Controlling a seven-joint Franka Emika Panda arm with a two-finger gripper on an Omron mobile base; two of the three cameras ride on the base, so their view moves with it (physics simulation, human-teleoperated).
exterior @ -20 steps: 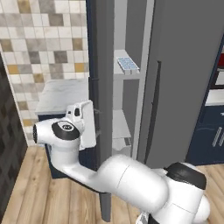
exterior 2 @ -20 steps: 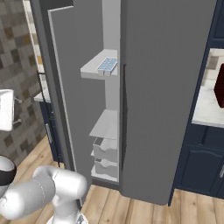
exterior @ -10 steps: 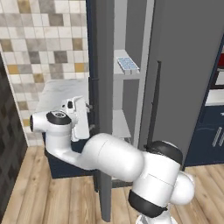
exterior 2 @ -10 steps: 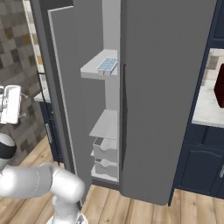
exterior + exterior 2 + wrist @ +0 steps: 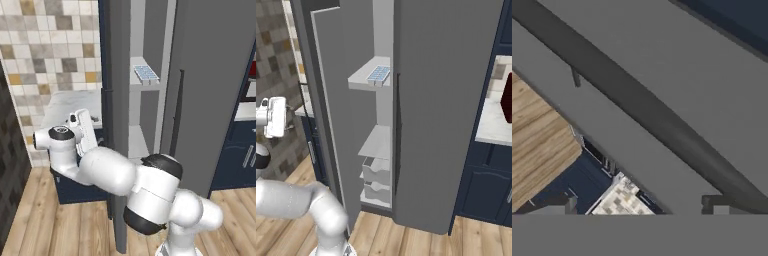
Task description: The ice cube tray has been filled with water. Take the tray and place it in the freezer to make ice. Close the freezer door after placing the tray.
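The ice cube tray [image 5: 146, 73] [image 5: 378, 75], white with pale blue water in its cells, lies flat on an upper shelf inside the freezer [image 5: 373, 145]. The freezer door [image 5: 118, 125] [image 5: 338, 120] stands wide open, edge-on in the left base view. My gripper [image 5: 89, 129] [image 5: 286, 120] is on the outer side of that door, at about mid height, far from the tray. In the hand view the gripper [image 5: 642, 207] is open and empty, its fingertips [image 5: 562, 205] facing the door's grey panel and its dark bar handle [image 5: 647, 115].
The fridge's right door [image 5: 215, 90] is shut, with a slim handle [image 5: 179, 110]. Navy cabinets [image 5: 240, 155] stand at the right, and a counter [image 5: 65, 102] with a tiled wall lies behind the open door. Drawers [image 5: 376, 172] fill the freezer's lower part.
My hand has shifted a little closer to the outer face of the open door, and the arm's elbow has swung round to the left. Tray and door are unchanged.
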